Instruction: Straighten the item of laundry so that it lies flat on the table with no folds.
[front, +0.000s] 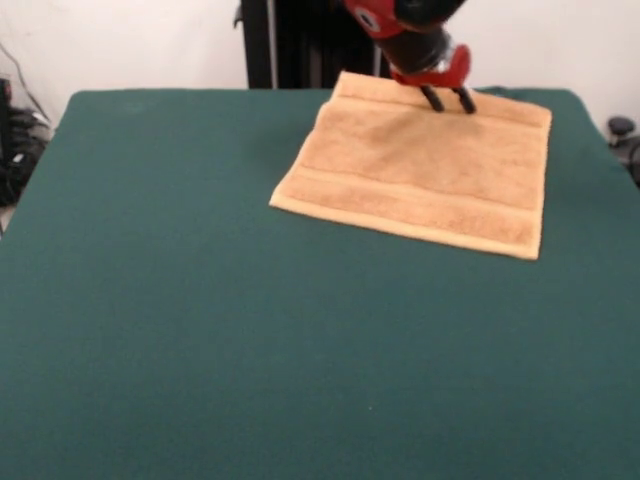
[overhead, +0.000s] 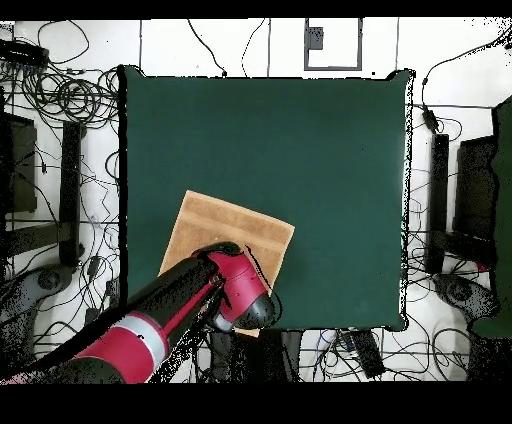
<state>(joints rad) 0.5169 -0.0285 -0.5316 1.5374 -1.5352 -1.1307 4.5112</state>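
The orange-tan towel (front: 420, 165) lies spread on the dark green table (front: 200, 320), at its far right part near the robot's side. No folds show, and a woven band runs along its near edge. My gripper (front: 449, 100) is open, its two black fingers (front: 433, 97) pointing down at the towel's far edge, touching it or just above. In the overhead view the towel (overhead: 215, 230) sits at the table's (overhead: 320, 150) lower left, and the red arm (overhead: 235, 290) covers its near corner and hides the gripper.
The black pedestal (front: 300, 40) stands behind the table's far edge. Cables and stands (overhead: 60, 100) ring the table on the floor. Dark gear (front: 15, 140) sits off the left edge. The towel's right edge lies close to the table's right edge.
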